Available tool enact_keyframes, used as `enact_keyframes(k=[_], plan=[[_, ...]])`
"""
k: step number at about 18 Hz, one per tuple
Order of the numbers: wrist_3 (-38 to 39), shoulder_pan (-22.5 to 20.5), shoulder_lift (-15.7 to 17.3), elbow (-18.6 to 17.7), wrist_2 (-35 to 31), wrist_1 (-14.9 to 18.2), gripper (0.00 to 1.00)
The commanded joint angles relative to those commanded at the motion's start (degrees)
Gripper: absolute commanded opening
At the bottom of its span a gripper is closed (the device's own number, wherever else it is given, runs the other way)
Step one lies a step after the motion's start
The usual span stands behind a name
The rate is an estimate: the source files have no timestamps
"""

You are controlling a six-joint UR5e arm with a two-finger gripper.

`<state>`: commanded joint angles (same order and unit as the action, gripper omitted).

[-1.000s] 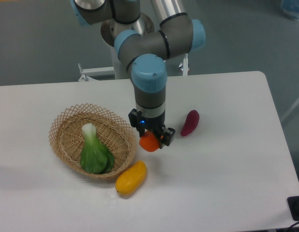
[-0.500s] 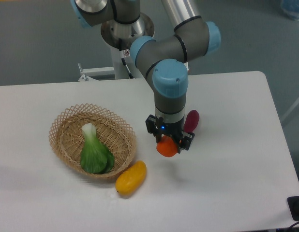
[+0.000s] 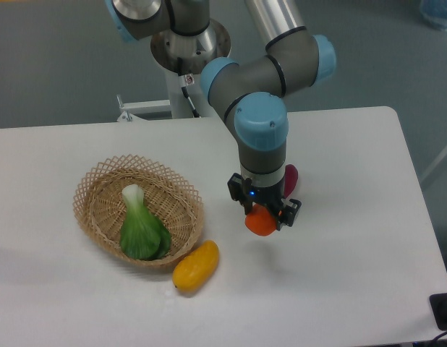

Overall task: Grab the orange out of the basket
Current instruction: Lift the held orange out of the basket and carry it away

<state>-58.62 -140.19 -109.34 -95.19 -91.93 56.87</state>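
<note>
Gripper (image 3: 264,214) is clamping the orange (image 3: 260,223) w/ fingers closed on it, holding it over the table (image 3: 354,238) approx. mid-span, well apart from the wicker basket (image 3: 100,210). Basket is sitting nr left edge, holding a bok choy (image 3: 142,228); a mango (image 3: 195,266) is touching its front-right rim.

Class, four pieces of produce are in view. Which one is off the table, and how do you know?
The orange: it is clamped in the gripper. The bok choy lies in the basket; the mango and purple vegetable rest on the table.
</note>
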Motion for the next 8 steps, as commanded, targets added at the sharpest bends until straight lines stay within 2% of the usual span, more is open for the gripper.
enact_keyframes(k=[8], plan=[[0.1,0.0,0.0,-0.3,-0.1,-0.3,0.72]])
